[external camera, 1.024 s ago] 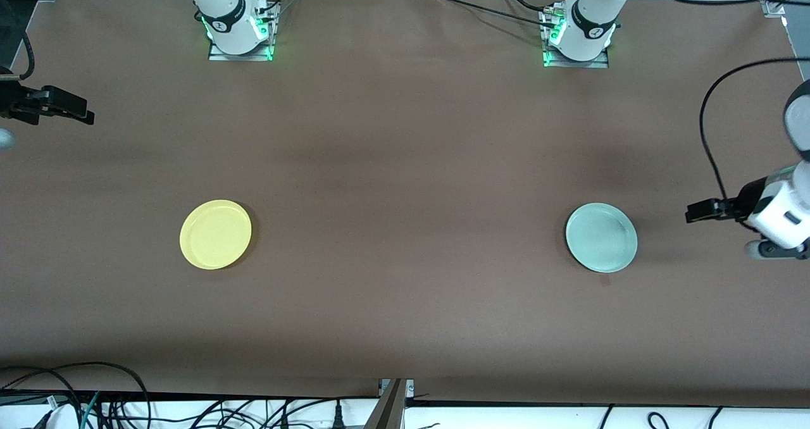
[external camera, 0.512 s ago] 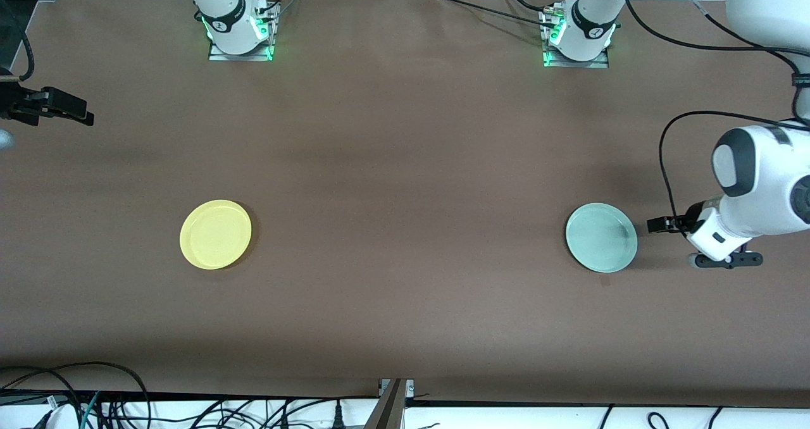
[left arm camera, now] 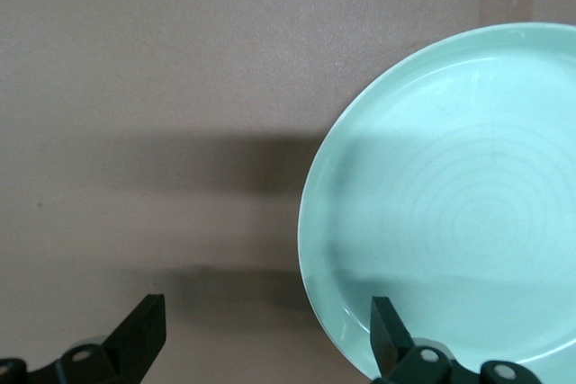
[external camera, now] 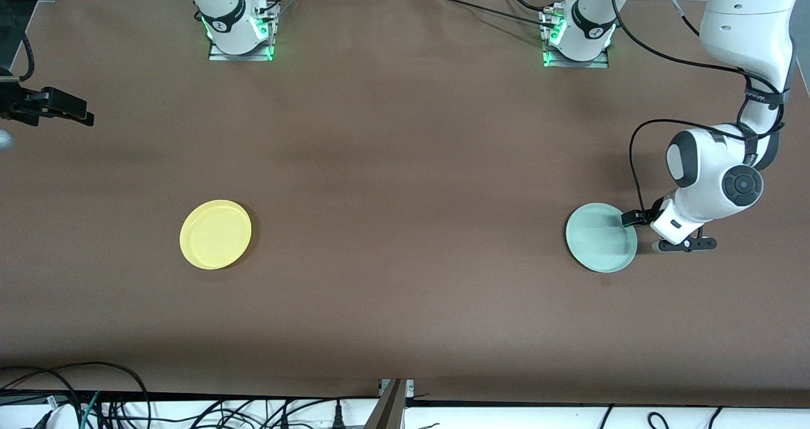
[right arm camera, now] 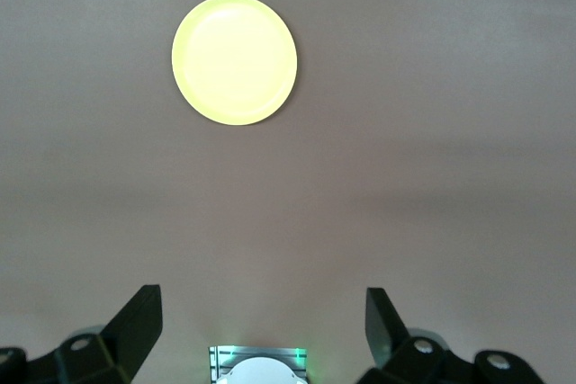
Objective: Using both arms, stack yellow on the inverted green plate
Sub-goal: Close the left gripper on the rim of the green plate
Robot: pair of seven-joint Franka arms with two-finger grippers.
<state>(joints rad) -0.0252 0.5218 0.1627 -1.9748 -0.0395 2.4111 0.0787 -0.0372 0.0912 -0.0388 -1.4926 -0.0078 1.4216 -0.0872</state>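
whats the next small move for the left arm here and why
Probably ease the left end effector down so its open fingers straddle the rim of the green plate, then close. The plate lies right side up on the table, and one finger is already over its edge, the other over bare table. The right end effector waits, open, high above the table, with the yellow plate untouched.

Left end effector [external camera: 631, 218] low, fingers spread; right end effector [external camera: 76, 114] raised, fingers spread, waiting

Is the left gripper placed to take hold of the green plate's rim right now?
Probably yes: the left gripper is open astride the green plate's rim at the left arm's end, with nothing between them.
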